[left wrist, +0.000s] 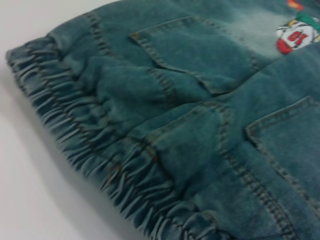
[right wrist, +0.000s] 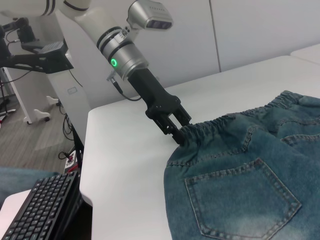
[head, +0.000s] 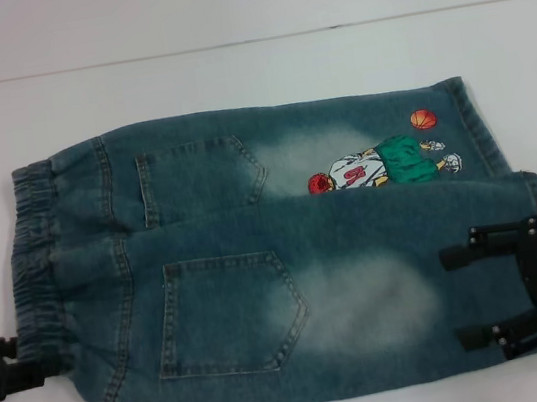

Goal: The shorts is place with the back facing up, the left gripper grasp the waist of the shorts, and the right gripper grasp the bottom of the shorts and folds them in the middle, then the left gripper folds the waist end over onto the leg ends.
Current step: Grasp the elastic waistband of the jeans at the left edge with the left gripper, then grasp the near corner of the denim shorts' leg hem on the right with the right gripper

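Observation:
Blue denim shorts (head: 256,253) lie flat on the white table, back pockets up. Their elastic waist (head: 34,256) points left and the leg ends (head: 504,156) point right. A cartoon basketball print (head: 385,165) marks the far leg. My left gripper (head: 25,361) sits at the waist's near corner, and in the right wrist view this left gripper (right wrist: 179,136) is closing on the gathered waistband (right wrist: 215,125). My right gripper (head: 465,298) stands open over the near leg's hem. The left wrist view shows the waistband (left wrist: 100,165) and pockets up close.
The white table (head: 230,75) stretches beyond the shorts on the far side and to the left. Its edge (right wrist: 87,165) shows in the right wrist view, with a black keyboard (right wrist: 40,205) below it and office equipment behind.

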Controlling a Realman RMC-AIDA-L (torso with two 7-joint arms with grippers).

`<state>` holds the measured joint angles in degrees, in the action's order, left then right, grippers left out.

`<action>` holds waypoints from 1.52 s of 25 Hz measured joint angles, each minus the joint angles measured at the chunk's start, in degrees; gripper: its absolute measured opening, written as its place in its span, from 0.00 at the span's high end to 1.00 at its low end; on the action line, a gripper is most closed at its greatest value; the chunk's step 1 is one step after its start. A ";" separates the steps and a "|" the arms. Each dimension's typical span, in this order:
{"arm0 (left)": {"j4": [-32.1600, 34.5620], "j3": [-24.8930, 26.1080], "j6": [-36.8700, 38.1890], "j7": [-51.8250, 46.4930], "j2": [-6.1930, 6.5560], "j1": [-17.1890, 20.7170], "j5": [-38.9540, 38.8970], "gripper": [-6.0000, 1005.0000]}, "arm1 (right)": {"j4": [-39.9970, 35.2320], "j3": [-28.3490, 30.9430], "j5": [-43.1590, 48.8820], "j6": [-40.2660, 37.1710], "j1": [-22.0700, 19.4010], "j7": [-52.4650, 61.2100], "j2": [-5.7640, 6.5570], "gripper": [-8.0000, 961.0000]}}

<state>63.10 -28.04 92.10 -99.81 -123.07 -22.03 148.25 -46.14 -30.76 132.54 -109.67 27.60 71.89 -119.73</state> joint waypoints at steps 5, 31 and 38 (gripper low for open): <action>0.34 0.26 2.32 0.91 -0.05 -0.48 -0.59 0.40 | 0.00 0.00 0.17 -0.02 -0.11 0.00 0.03 0.01; -0.10 -1.42 2.62 0.07 -0.55 -1.93 -2.68 0.96 | -21.56 -5.91 18.96 -4.26 2.02 29.48 1.88 0.02; -0.42 -1.49 2.59 0.06 -0.47 -1.96 -2.53 0.96 | -22.05 -10.77 30.35 -4.43 4.83 34.33 1.52 0.02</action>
<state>62.68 -29.54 94.69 -99.75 -123.53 -23.99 145.72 -68.19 -41.53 162.89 -114.10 32.43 106.23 -118.21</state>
